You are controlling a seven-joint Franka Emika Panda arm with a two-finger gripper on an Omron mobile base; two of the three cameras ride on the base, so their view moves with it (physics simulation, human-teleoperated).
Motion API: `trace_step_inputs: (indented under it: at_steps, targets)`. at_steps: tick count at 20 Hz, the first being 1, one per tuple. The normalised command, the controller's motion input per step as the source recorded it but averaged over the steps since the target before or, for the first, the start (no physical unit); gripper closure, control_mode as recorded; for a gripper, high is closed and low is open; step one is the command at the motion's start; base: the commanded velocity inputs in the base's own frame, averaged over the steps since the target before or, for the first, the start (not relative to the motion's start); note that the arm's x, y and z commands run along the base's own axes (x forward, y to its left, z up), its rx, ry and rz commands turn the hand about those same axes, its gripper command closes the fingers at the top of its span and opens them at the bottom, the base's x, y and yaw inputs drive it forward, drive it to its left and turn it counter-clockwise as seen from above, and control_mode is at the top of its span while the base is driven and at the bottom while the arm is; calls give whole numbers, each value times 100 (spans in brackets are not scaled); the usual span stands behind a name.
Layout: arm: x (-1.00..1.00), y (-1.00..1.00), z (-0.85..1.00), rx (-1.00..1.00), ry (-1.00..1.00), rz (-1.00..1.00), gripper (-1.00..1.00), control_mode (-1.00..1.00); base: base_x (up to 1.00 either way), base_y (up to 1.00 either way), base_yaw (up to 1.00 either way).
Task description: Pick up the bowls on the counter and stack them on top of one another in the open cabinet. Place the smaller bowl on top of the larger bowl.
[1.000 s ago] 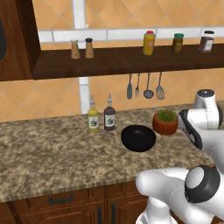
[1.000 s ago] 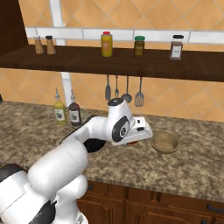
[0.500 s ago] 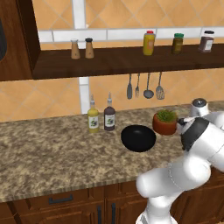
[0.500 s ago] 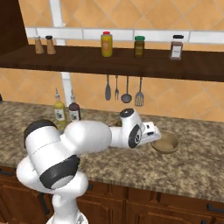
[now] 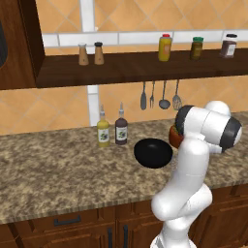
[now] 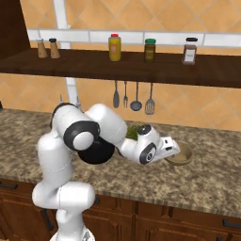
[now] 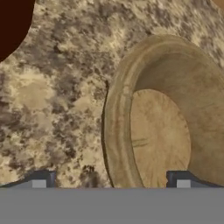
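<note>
Swung my arm right; gripper (image 7: 109,181) now over tan bowl (image 7: 164,127) rim, jaws apart, nothing held. Grasp comes next, I reckon.

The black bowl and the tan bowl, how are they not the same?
The black bowl is glossy and dark; the tan bowl is dull and sandy. The black bowl is wider; the tan bowl is narrower and shallow. The open pincer hangs right over the tan bowl's rim, with the black bowl off to the side. Both are round, upright and sit on the counter.
</note>
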Motion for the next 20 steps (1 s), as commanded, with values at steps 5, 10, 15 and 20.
trace_step_inputs:
  at_steps: [5,10,15,20]
  targets:
    - [20,-44,-18,0,0,1,-100,-100,0,0,0]
    - [25,-27,-5,0,0,3,-100,-100,0,0,0]
    - [-12,-4,-13,0,0,6,100,-100,0,0,0]
    - [-75,18,35,1,0,2,100,-100,0,0,0]
